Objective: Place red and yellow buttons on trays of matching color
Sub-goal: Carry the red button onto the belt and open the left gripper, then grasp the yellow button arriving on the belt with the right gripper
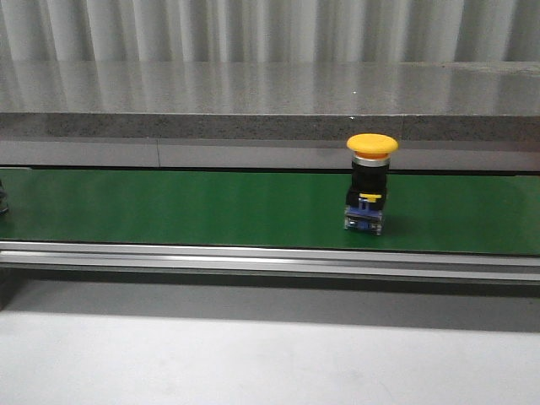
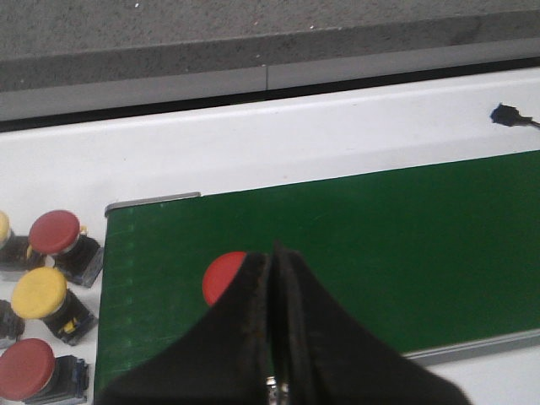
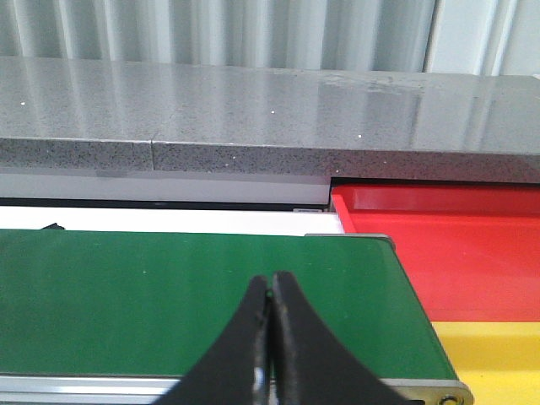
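A yellow button [image 1: 371, 181] with a black body stands upright on the green conveyor belt [image 1: 211, 207], right of centre in the front view. In the left wrist view a red button [image 2: 224, 277] sits on the belt, half hidden behind my left gripper [image 2: 274, 251], whose jaws are shut with nothing between them. My right gripper [image 3: 270, 278] is also shut and empty, hanging over the belt's far right end. Beside that end lie the red tray [image 3: 439, 245] and the yellow tray [image 3: 498, 354]. Neither gripper shows in the front view.
Several spare buttons stand on the white table off the belt's left end, among them a red one [image 2: 56, 232], a yellow one [image 2: 39, 293] and another red one [image 2: 25, 369]. A grey stone ledge [image 1: 270, 101] runs behind the belt. A metal rail [image 1: 270, 257] edges its front.
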Available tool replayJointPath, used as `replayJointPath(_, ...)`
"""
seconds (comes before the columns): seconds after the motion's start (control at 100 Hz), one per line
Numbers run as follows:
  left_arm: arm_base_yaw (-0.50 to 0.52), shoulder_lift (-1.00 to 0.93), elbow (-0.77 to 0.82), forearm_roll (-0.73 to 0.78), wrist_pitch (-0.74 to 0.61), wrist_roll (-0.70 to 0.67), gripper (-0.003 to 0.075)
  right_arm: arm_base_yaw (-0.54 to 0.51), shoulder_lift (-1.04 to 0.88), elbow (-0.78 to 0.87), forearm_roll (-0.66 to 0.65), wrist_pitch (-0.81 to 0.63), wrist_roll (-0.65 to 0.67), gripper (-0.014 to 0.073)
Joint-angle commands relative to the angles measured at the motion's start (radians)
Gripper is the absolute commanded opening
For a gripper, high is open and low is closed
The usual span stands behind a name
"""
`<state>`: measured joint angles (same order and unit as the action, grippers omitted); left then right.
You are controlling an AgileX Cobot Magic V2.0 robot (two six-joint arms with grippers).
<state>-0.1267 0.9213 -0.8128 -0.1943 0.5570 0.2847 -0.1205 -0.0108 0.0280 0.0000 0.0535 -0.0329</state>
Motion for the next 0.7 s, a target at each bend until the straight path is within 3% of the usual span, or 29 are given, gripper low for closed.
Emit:
replayJointPath(0.0, -0.033, -0.091, 0.034, 0.001, -0.112, 0.004, -0.0020, -0.006, -0.016, -0.020, -0.008, -0.072, -0.004, -0.0065)
replayJointPath(0.26, -0.041, -0.360, 0.226, -0.008, -0.184, 0.004, -0.0020, -0.006, -0.016, -0.020, -0.008, -0.074, -0.004, -0.0065)
replayJointPath(0.51, -0.041, -0.508, 0.284, -0.020, -0.165, 0.004, -0.0020, -0.006, -0.016, -0.023, -0.008, -0.131, -0.004, -0.0065)
replayJointPath(0.69, -0.041, -0.514, 0.284, -0.020, -0.165, 0.004, -0.0020, -0.004, 0.020, -0.156, -0.008, 0.084, -0.003, -0.0065)
